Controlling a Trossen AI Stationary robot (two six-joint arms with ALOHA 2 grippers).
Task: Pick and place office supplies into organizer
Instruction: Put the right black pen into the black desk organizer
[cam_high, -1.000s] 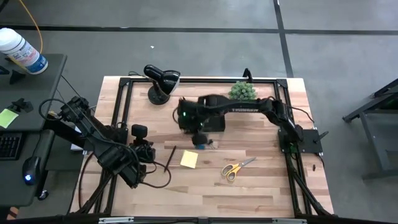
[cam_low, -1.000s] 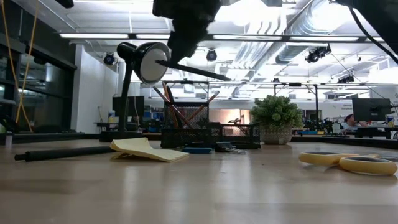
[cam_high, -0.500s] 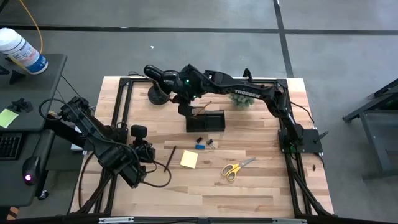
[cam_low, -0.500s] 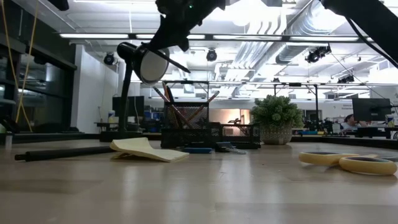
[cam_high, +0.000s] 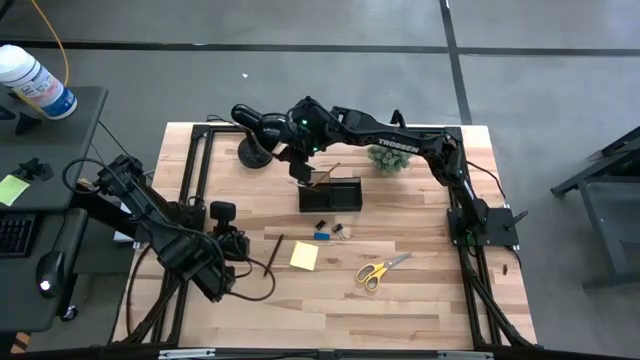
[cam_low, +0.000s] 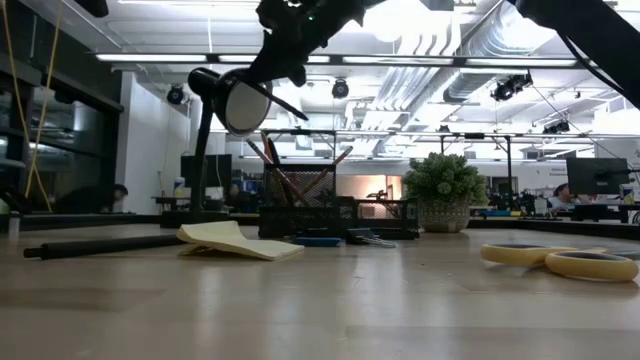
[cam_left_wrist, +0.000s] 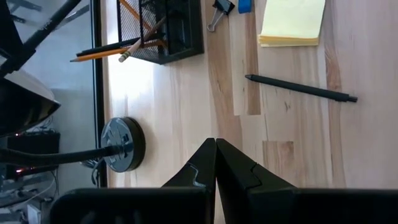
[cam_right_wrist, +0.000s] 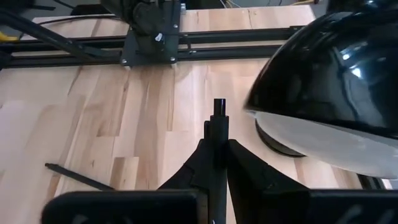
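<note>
Two dark robot arms work over a wooden table (cam_high: 400, 310). The right gripper (cam_high: 297, 165) is raised above the far part of the table, next to the shade of a black desk lamp (cam_high: 262, 127) and just beyond the organizer (cam_high: 330, 193), a small black mesh box. Its fingers are clenched on a thin dark pen (cam_right_wrist: 218, 134), whose tip pokes out past the fingertips in the right wrist view, with the shiny lamp shade close beside it. Several orange and dark pencils (cam_left_wrist: 118, 51) already stand leaning in the organizer's taller cup section. In front of the organizer lie a tiny blue block (cam_high: 321, 236) and small black clips (cam_high: 340, 230), close together. Nearer the front edge sit a yellow sticky-note pad (cam_high: 304, 256), another dark pen (cam_high: 272, 253) to its left, and yellow-handled scissors (cam_high: 380, 270) to its right. A small green plant (cam_high: 388, 153) stands near the organizer's far right. The left gripper (cam_high: 232, 250) waits raised at the table's left side, fingers pressed together and empty.
</note>
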